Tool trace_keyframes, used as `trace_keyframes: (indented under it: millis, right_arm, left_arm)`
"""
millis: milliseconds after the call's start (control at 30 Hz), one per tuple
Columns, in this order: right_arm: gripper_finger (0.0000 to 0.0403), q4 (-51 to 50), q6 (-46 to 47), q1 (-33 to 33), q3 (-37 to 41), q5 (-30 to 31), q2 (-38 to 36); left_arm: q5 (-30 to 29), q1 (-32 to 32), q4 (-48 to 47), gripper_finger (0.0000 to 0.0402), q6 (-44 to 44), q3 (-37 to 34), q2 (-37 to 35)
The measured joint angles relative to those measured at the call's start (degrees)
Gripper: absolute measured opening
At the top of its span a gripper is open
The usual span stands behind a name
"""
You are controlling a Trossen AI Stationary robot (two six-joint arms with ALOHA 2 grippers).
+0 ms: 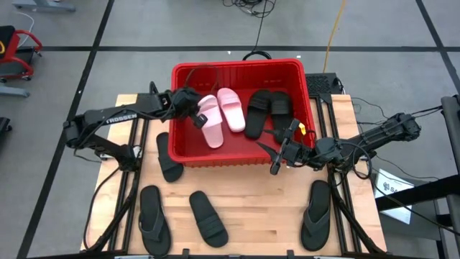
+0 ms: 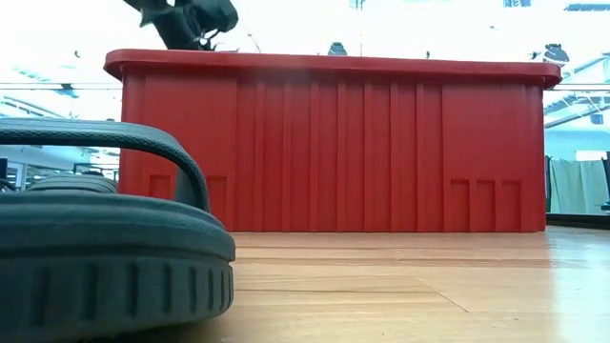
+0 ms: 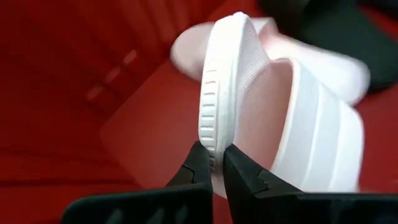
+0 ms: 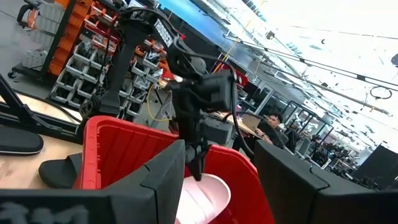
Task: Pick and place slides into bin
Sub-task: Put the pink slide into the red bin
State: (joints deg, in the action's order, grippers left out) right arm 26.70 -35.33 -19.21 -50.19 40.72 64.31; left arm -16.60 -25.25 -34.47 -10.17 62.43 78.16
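Closest in the low view, a black slide (image 2: 105, 238) fills the lower left of the frame on the worktop (image 2: 429, 286). Beyond it, inside the red bin (image 1: 183, 155) at centre, a pale slide (image 3: 249, 93) is pinched by its rim in the closed left hand (image 3: 214, 163); it is judged light, bendy and best held there. The right hand (image 1: 282, 150) is seen open at the bin's lower right corner; the bin's contents are hidden in the low view.

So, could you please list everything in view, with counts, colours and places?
bin: one, red, table middle-rear.
pink slides: two, pale pink, in bin's left half; one held by its edge.
black slides in bin: two, right half.
black sandals on table: four; one beside bin's left wall, two front left, one front right.
table: one, light wood.
person: one, background, right wrist view.
left gripper: shut on pink slide, over bin.
right gripper: open, at bin's front right corner.
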Motion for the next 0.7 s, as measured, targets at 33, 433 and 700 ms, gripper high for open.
trace_keyframes:
  millis: [33,433,700]
  right_arm:
    - [0.0185,0.01,0.0,0.0,0.0,0.01,0.0]
    - [0.0182,0.0,0.15,0.09,0.0,0.03,-0.02]
    - [0.0179,0.02,0.17,0.09,0.0,0.04,-0.02]
  left_arm:
    - [0.04,-0.72,0.73,0.0004,-0.01,-0.51,0.44]
    - [1.9,-5.01,11.07,0.0007,7.03,-1.7,4.94]
    - [-2.83,-4.84,11.2,0.0052,6.95,-1.67,5.76]
